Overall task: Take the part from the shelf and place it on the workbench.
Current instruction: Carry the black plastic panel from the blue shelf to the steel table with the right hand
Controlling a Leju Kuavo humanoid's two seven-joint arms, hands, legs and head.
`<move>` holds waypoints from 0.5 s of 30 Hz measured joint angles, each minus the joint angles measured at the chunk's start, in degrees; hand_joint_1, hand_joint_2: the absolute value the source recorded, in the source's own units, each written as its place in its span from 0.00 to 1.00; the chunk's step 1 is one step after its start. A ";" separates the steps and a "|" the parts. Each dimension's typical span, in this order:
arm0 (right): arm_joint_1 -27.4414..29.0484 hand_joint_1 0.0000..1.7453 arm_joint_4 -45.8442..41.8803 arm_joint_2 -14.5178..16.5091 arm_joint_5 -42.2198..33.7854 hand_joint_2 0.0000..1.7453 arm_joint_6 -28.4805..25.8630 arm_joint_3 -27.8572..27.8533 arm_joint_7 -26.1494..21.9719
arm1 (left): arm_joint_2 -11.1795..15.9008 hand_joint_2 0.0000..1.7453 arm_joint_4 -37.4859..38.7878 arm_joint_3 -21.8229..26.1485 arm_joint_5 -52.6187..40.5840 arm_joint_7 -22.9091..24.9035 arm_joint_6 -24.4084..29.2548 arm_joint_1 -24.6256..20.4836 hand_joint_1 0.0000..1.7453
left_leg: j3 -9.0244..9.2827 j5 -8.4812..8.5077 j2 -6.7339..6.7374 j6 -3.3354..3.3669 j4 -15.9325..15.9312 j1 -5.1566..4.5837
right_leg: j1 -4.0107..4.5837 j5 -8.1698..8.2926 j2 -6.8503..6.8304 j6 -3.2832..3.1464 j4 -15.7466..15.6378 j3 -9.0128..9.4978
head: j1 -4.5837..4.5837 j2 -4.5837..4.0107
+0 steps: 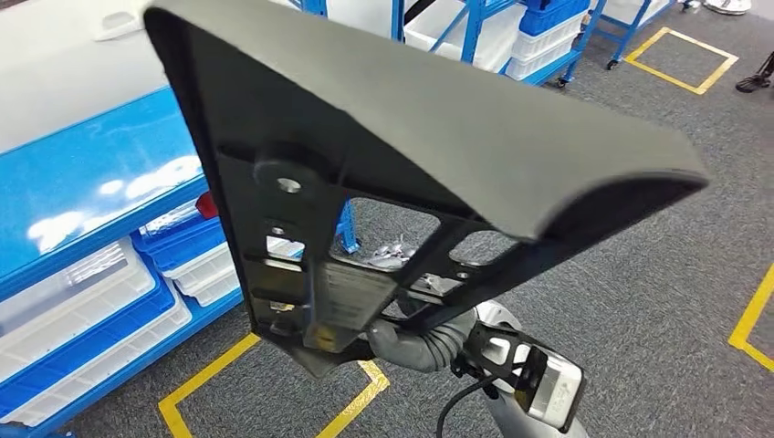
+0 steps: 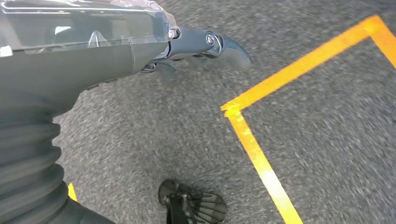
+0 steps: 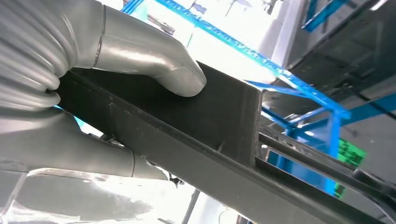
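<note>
Floor: grey carpet [image 1: 639,274] marked with yellow tape lines [image 1: 360,401].
Shelving: blue rack [image 1: 91,196] at the left of the head view, holding white and blue bins [image 1: 82,310]; more blue racks [image 1: 538,36] with bins stand farther back.
Part: large black panel [image 1: 438,119], smooth curved face uppermost, ribbed underside with cut-outs and a label turned toward the head camera; held up in the air, tilted, over the carpet, beside the blue rack.
Right robot hand [image 3: 93,93]: grips the panel at its lower edge, thick grey thumb [image 3: 159,65] pressed flat on one face, the other fingers on the opposite face.
Left robot hand [image 2: 187,51]: hangs over the carpet near a yellow tape corner [image 2: 233,109]; holds nothing, fingers extended and slightly curved.
</note>
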 joint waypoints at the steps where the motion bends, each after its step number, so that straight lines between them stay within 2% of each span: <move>1: -0.64 1.00 0.81 -0.01 0.00 1.00 -0.39 0.49 0.07 | 0.00 1.00 0.00 0.00 0.02 0.06 0.05 0.01 0.00 | 0.19 -0.17 -0.45 0.26 -0.61 -0.05 | -0.06 0.13 0.55 0.38 0.10 -0.35 | -0.01 0.00; 3: -1.54 1.00 1.91 -0.07 -0.06 1.00 -1.03 1.13 0.15 | -0.04 1.00 0.00 0.02 0.05 0.14 0.14 -0.09 0.00 | 0.09 0.09 0.49 0.95 -0.84 -0.06 | -0.17 0.42 1.36 1.11 0.08 -0.83 | -0.01 0.01; 4: -1.96 1.00 2.23 -0.11 -0.24 1.00 -1.29 1.31 0.14 | -0.07 1.00 0.00 0.03 0.08 0.13 0.17 -0.19 0.00 | 0.11 0.24 1.06 1.37 -0.98 0.03 | -0.09 0.17 0.69 1.41 0.43 -1.08 | -0.01 0.01; 5: -2.46 1.00 2.47 -0.16 -0.56 1.00 -1.52 1.41 0.11 | -0.10 1.00 0.00 0.03 0.11 0.08 0.21 -0.25 0.00 | 0.16 0.39 1.71 1.77 -1.17 0.10 | 0.00 -0.69 -0.57 1.67 1.78 -1.77 | 0.00 0.01; 7: -3.34 1.00 2.80 -0.27 -1.38 1.00 -1.91 1.51 0.06 | -0.11 1.00 0.00 0.03 0.16 -0.02 0.31 -0.15 0.00 | 0.22 0.45 3.09 2.30 -1.34 -0.03 | -0.01 -3.82 -3.73 2.05 7.74 -4.66 | 0.01 0.01; 8: -3.59 1.00 2.96 -0.33 -1.72 1.00 -2.03 1.52 0.05 | -0.09 1.00 0.00 0.04 0.16 -0.05 0.38 -0.03 0.00 | 0.22 0.40 3.83 2.44 -1.32 -0.16 | -0.14 -5.41 -4.53 2.19 11.55 -6.56 | 0.01 0.00; 9: -3.69 1.00 3.08 -0.43 -1.96 1.00 -2.13 1.51 0.04 | -0.05 1.00 0.00 0.05 0.18 -0.05 0.43 0.05 0.00 | 0.23 0.33 4.55 2.50 -1.30 -0.25 | -0.24 -6.27 -4.89 2.27 14.46 -8.00 | 0.01 -0.01; 10: -3.70 1.00 3.17 -0.53 -2.15 1.00 -2.23 1.44 0.04 | -0.02 1.00 0.00 0.07 0.22 0.01 0.51 0.06 0.00 | 0.25 0.25 5.27 2.53 -1.28 -0.30 | -0.29 -6.16 -5.14 2.29 15.61 -8.59 | 0.01 -0.01; 11: -3.70 1.00 3.19 -0.62 -2.31 1.00 -2.34 1.29 0.00 | 0.02 1.00 0.00 0.08 0.26 0.13 0.61 0.02 0.00 | 0.32 0.15 5.93 2.51 -1.24 -0.34 | -0.30 -5.02 -5.42 2.22 14.47 -7.98 | 0.00 0.00; 12: -3.69 1.00 3.09 -0.68 -2.43 1.00 -2.53 1.05 -0.11 | 0.03 1.00 0.00 0.09 0.37 0.38 0.73 -0.03 0.00 | 0.47 0.00 6.54 2.44 -1.22 -0.37 | -0.24 -3.21 -5.99 2.02 11.26 -6.26 | 0.00 0.00; 13: -3.66 1.00 2.83 -0.72 -2.49 1.00 -2.74 0.70 -0.32 | 0.03 1.00 0.00 0.12 0.49 0.70 0.90 -0.05 0.00 | 0.65 -0.18 7.10 2.31 -1.19 -0.41 | -0.05 -1.63 -7.16 1.67 7.11 -4.08 | 0.00 -0.01; 15: -3.55 1.00 1.99 -0.73 -2.69 1.00 -3.24 -0.17 -1.00 | 0.04 1.00 0.00 0.28 0.73 1.38 1.27 -0.02 0.00 | 0.93 -0.52 8.05 1.83 -1.13 -0.66 | 0.62 -0.05 -9.10 0.87 1.18 -1.03 | 0.00 -0.02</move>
